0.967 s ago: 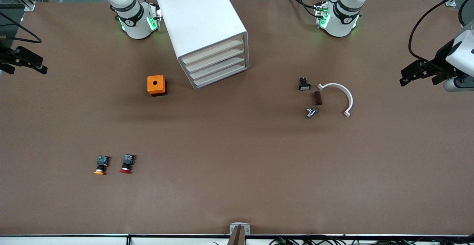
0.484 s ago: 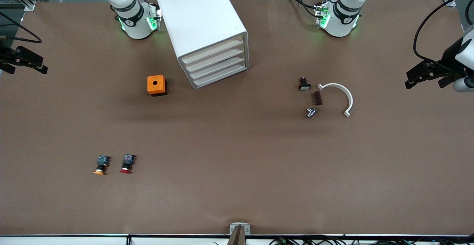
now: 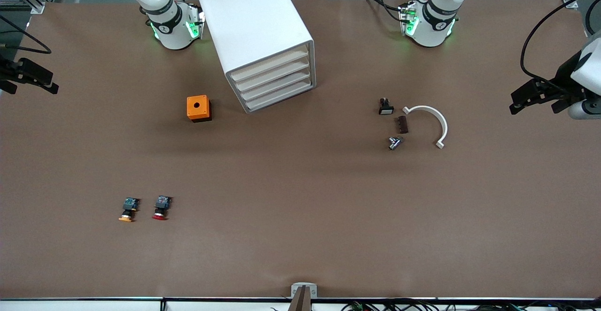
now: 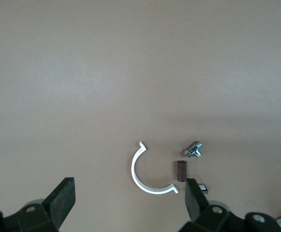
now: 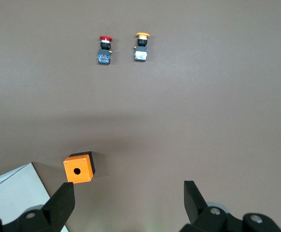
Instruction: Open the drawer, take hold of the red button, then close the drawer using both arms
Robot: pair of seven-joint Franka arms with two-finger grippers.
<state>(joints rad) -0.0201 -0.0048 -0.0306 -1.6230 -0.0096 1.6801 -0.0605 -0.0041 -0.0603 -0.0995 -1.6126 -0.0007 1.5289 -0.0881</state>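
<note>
The left gripper [image 3: 516, 102] and right gripper [image 3: 47, 82] hang with fingers apart and empty over their own ends of the table. The drawer [image 3: 274, 80] sits shut in the cabinet [image 3: 253, 24], and the button [image 3: 160, 209] lies at seven o'clock from it (beside an orange-capped twin [image 3: 127, 210]). To open well, I judge, meet the slim front squarely and pull straight along its slide; no writing is readable.

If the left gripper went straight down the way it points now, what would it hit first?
Probably bare table: the open left gripper points down at it. The white C-shaped clip lies nearest that line, though depth is unclear.
</note>
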